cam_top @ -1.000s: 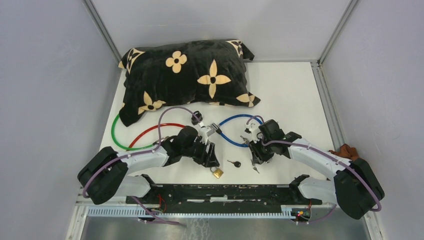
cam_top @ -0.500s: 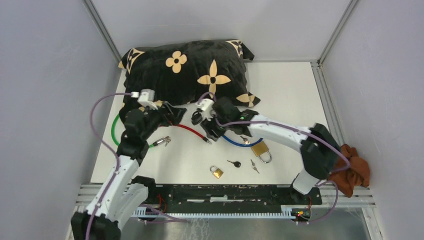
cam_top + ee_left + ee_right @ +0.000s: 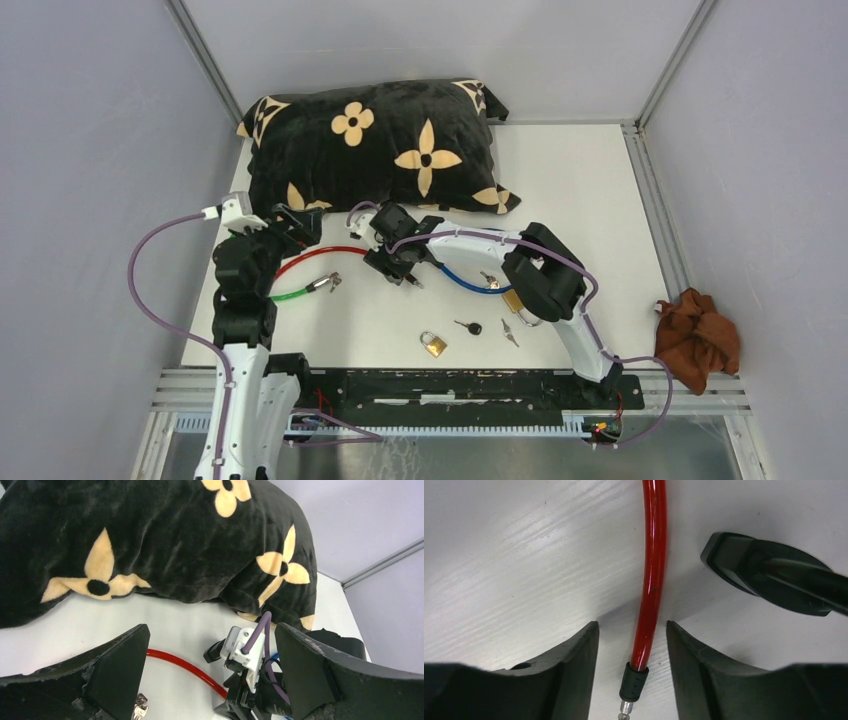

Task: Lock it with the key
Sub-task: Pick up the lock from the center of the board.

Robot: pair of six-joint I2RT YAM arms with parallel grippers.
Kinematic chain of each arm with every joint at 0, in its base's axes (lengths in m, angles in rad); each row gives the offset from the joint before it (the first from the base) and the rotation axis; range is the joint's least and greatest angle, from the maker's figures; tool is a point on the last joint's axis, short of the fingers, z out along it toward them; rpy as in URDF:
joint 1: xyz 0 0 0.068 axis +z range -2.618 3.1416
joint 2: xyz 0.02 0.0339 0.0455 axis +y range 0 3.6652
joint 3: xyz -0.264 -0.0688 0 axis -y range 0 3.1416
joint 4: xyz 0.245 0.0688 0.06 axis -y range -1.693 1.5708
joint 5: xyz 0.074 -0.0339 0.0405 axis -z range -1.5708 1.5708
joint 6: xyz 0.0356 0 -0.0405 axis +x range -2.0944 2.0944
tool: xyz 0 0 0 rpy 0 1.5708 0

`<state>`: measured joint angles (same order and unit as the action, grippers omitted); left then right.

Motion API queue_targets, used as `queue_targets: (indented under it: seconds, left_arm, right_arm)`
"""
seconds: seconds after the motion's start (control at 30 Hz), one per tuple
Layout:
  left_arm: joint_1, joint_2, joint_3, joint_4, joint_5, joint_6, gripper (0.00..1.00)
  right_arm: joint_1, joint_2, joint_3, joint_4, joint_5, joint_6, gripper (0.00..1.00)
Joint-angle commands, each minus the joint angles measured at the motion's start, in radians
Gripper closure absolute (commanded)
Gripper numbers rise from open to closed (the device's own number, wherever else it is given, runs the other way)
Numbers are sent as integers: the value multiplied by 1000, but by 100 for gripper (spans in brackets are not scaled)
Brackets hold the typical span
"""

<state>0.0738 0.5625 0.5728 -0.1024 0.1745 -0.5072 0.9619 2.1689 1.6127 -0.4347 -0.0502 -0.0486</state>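
- White worktop (image 3: 600, 200) is carrying all the locks and keys. The black-headed key (image 3: 468, 327) is lying close to the near edge, between the small padlock (image 3: 434, 345) and the small silver key (image 3: 510, 338). Nothing is touching it.
- One second ago both arms were crouching low right beside these keys. Now both are reaching further in, toward the middle and the left edge.
- Over the loose tip of the red cable (image 3: 320, 255), the right gripper (image 3: 631, 630) is hanging. Its jaws are standing open on both sides of the cable with a gap on each side, so it is not squeezing yet.
- Close to the left edge, the left gripper (image 3: 211, 627) is gaping wide and holding nothing. Half a second ago it was sitting nearer the middle.
- Behind them the black pillow (image 3: 370, 150) is lying along the far edge.
- I am guessing the robot is going for the cable tip first. The key turn is not yet done.
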Motion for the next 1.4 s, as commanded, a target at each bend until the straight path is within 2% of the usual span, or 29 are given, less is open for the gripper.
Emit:
queue_targets:
  seconds: [0.0,0.07,0.13,0.17,0.2,0.23,0.3,0.37,0.43,0.5,0.6,0.67,0.77,0.93,1.07,1.2,1.23,1.3,1.33,1.37]
  left_arm:
    - [7,24,54,-26,-18,28,0]
    - [7,49,65,-31,4,52,0]
    - [7,93,94,-55,56,116,0]
    - [7,121,116,-75,99,180,0]
    - [7,160,138,-101,192,262,0]
    - [7,207,171,-147,269,427,0]
    - [7,315,248,-341,380,680,0]
    - [6,412,318,-530,451,984,0]
    - [4,491,353,-664,441,1248,0]
    - [-8,567,360,-700,379,1375,0]
    - [-43,664,339,-751,374,1555,0]
    - [-109,692,297,-769,353,1665,0]
    - [-181,717,240,-753,331,1753,0]
    - [-195,723,152,-400,240,1562,0]
    - [-196,716,93,-267,235,1581,10]
    - [-197,721,19,-151,202,1608,11]
    - [-197,726,8,-133,197,1616,15]
    - [-197,728,-5,-126,199,1650,30]
    - [-198,725,-9,-127,200,1663,46]
    - [-197,719,-8,-130,204,1664,68]
  right_arm:
    - [0,44,47,-93,34,-21,58]
    - [1,52,52,-124,0,-37,82]
    - [1,20,22,-118,-28,-55,98]
    - [1,-6,-2,-105,-49,-68,100]
    - [1,-45,-25,-80,-75,-77,100]
    - [1,-91,-59,-44,-104,-89,100]
    - [1,-184,-130,41,-134,-98,100]
    - [1,-275,-212,133,-150,-111,100]
    - [1,-366,-307,231,-154,-118,100]
    - [2,-441,-388,304,-139,-122,100]
    - [2,-523,-480,379,-130,-129,100]
    - [1,-556,-511,397,-131,-129,100]
    - [1,-594,-539,400,-119,-132,100]
    - [1,-633,-571,387,-133,-138,100]
    - [1,-650,-591,363,-160,-149,100]
    - [1,-677,-620,368,-171,-146,100]
    - [1,-688,-627,370,-172,-145,100]
    - [2,-705,-637,371,-174,-143,100]
    - [1,-712,-642,371,-177,-144,100]
    - [1,-717,-647,375,-179,-146,100]
